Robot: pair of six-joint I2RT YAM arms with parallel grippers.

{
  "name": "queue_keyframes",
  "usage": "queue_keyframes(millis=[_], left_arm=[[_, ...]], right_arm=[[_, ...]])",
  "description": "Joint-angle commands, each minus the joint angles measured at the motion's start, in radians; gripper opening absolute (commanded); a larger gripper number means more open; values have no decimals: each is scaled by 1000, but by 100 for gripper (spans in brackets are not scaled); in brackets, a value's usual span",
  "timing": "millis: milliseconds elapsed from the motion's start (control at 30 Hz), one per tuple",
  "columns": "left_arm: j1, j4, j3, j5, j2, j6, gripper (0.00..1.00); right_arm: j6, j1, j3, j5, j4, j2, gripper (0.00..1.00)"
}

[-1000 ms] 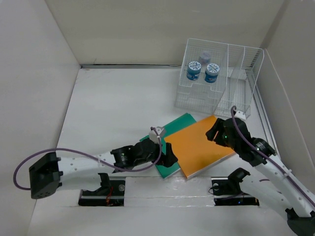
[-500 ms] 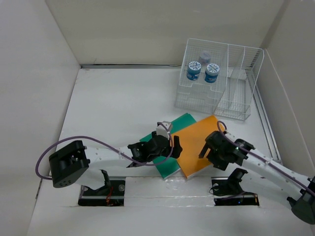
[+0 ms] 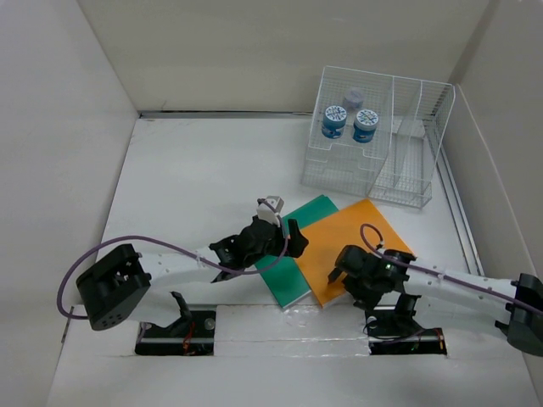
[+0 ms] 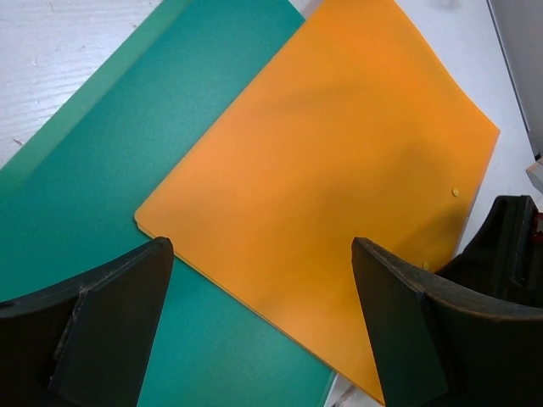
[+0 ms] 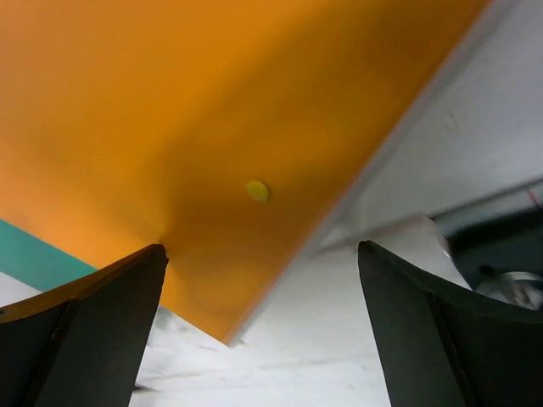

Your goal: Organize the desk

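Observation:
An orange folder lies flat on the white desk, overlapping a green folder. My left gripper is open and empty, hovering over the seam where the orange folder covers the green one. My right gripper is open and empty, low at the orange folder's near edge. In the right wrist view the orange folder's near corner lies between the open fingers, with bare desk beside it and a sliver of green at the left.
A white wire rack stands at the back right with two blue-lidded jars and a grey-lidded one in it. Pale wall panels close in the left, back and right. The arm bases sit at the near edge.
My right gripper has swung from the orange folder's far right side down to its near edge. My left gripper has moved away from the near edge, up over the folders' overlap.

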Motion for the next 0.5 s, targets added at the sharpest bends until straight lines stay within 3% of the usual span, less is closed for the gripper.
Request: queue_keyframes(millis=[0,167,267,367,467], left_arm=[[23,65,-20,47,-43,12,82],[44,43,-9,50,-29,19,82],[45,32,14,40,-5,27,78],[45,-3,41,-5,23,38,77],[74,-9,55,-20,69,39,77]], right_arm=[[121,23,-51,119,187,-6,100],[221,141,-74,333,259,35,100],[366,221,-121,448,324,49,98],[442,284,-142,509,393,127,92],[532,344,-91,537,317,268,84]])
